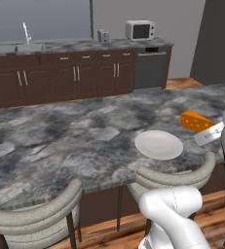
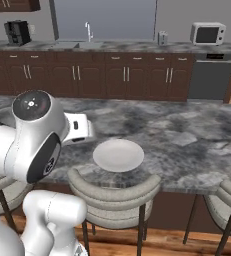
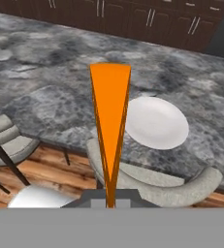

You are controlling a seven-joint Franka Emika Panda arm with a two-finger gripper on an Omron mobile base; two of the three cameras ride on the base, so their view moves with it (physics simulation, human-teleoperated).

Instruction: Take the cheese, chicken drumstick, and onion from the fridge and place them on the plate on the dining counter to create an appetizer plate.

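Counter first: one dining counter [image 1: 60,141] of grey marbled stone spans the base views, with two padded stools [image 1: 33,216] tucked at its near edge in the left base view, the one at 7 o'clock cut off by the frame. One far counter [image 2: 117,47] runs along the back wall, carrying one sink [image 2: 79,45], one microwave [image 2: 207,33] and one dark coffee machine [image 2: 17,32]; a small grey item beside the microwave is too small to identify. One dishwasher [image 2: 210,77] sits below at 2 o'clock in the right base view. One white plate [image 1: 159,145] lies bare on the dining counter near its edge. One cheese [image 1: 196,121] wedge hangs above the counter, at 2 o'clock from the plate in the left base view. The gripper [image 3: 110,196] is clenched on the cheese, whose orange shape widens up the middle of the hand view; the fingertips show on either side of its thin end. In the right base view the arm's bulk hides the wedge.
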